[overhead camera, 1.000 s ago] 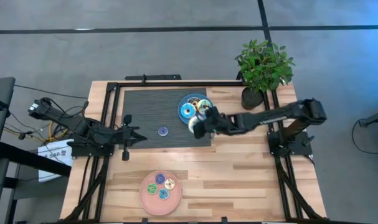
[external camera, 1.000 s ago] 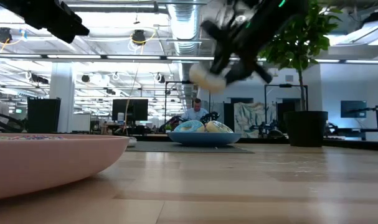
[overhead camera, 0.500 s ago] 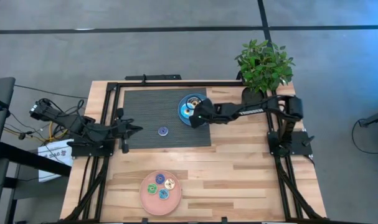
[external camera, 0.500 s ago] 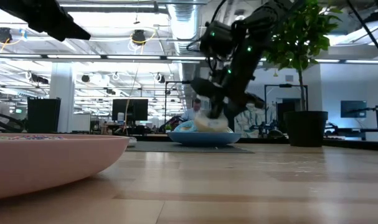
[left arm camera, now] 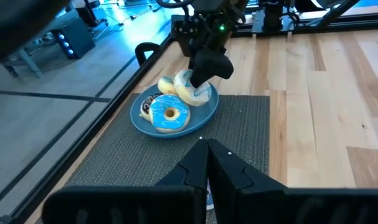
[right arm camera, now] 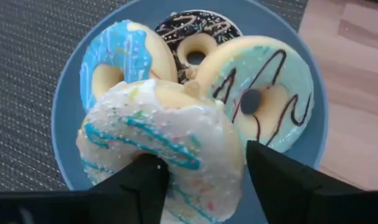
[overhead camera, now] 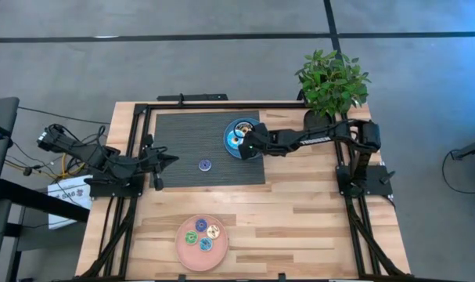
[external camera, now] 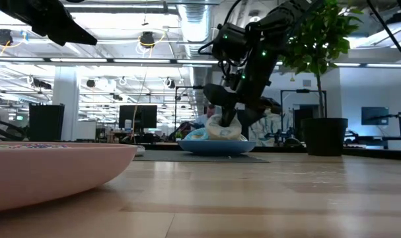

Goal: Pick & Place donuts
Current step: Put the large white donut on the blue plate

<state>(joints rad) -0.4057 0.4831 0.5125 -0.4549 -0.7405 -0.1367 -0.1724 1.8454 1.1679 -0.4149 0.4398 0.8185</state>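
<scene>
A mat lies on the table, and I place everything from it. At its right rear corner sits a plate holding four donuts, piled touching one another. My right gripper hangs over that plate, one donut between my fingers. A small donut lies alone near the mat's middle. My left gripper hovers at its left edge. A second plate with four small donuts sits in front of the mat. A potted plant stands off its right rear corner.
</scene>
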